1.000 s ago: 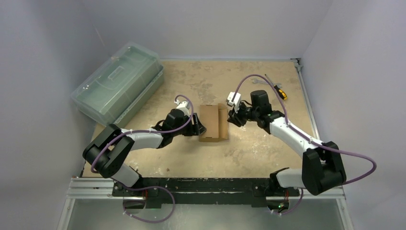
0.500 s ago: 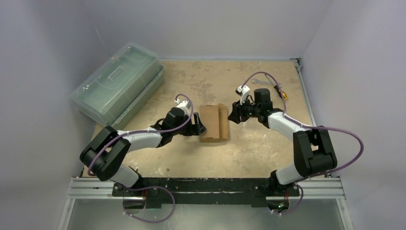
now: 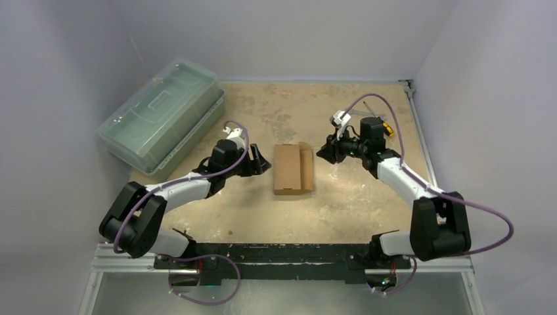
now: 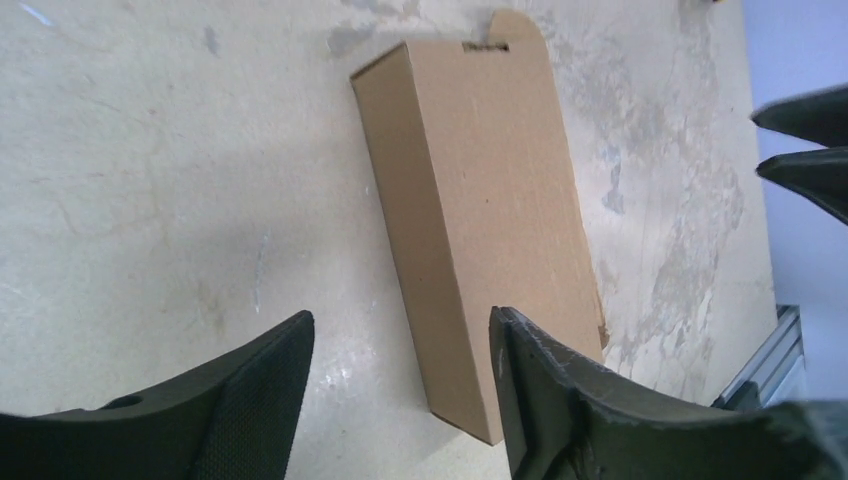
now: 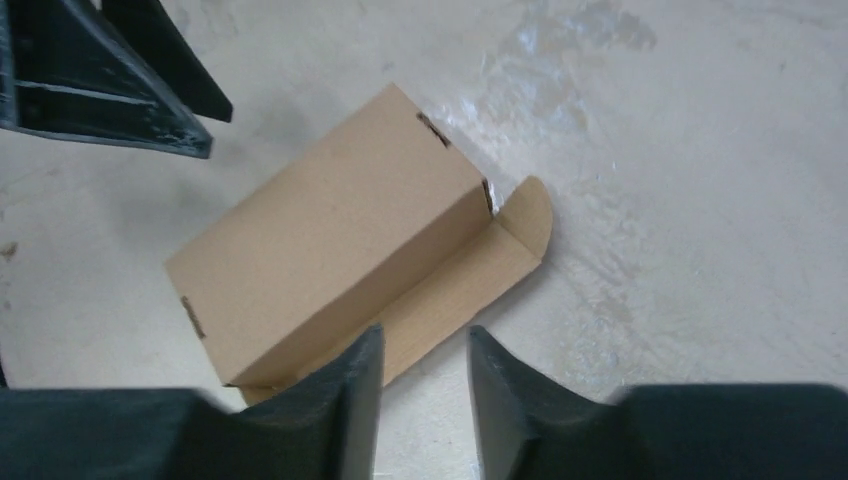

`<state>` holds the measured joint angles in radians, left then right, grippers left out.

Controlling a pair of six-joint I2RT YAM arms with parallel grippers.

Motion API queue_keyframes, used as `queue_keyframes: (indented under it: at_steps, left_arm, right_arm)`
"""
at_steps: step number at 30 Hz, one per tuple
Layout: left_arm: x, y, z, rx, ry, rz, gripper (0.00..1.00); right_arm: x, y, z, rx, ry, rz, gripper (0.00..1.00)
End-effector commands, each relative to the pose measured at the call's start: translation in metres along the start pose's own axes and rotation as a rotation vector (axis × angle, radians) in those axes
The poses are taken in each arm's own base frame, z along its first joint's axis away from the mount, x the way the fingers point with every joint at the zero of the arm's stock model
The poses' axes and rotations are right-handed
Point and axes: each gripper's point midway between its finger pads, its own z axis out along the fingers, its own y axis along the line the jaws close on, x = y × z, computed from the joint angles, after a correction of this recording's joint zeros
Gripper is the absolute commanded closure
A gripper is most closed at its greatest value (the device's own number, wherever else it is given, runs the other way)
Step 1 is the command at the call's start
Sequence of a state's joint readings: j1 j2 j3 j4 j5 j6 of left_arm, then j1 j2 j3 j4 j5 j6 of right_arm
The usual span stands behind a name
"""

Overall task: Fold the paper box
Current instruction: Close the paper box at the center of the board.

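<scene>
The paper box (image 3: 292, 168) is a plain brown cardboard carton lying flat on the table's middle, with one long flap (image 5: 455, 300) lying open along its right side. It also shows in the left wrist view (image 4: 480, 210) and in the right wrist view (image 5: 325, 235). My left gripper (image 3: 265, 166) is open and empty, a short way left of the box. My right gripper (image 3: 323, 154) is open and empty, just right of the box's flap, not touching it. In the right wrist view its fingertips (image 5: 372, 345) hang over the flap's edge.
A large translucent green plastic case (image 3: 161, 113) lies at the far left. A wrench (image 3: 355, 112) and a yellow-handled tool (image 3: 387, 128) lie at the far right, behind the right arm. The table surface (image 3: 276, 216) is worn and blotchy.
My left gripper has pulled back left, away from the box's left edge. My right gripper has drawn back to the right and slightly away. The box lies where it was.
</scene>
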<state>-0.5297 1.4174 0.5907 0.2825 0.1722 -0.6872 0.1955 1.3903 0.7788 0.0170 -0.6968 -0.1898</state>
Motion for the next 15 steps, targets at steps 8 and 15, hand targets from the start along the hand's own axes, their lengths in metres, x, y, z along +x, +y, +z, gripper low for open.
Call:
queue_keyframes:
  at_steps: [8, 15]
  left_arm:
    - [-0.014, 0.014, -0.002, -0.056, -0.030, -0.019, 0.71]
    - [-0.005, 0.028, 0.011, -0.112, 0.028, -0.006, 0.86]
  right_arm:
    - [-0.031, 0.004, 0.016, 0.054, 0.001, -0.285, 1.00]
    - [-0.079, -0.028, 0.045, 0.105, 0.018, -0.377, 0.89]
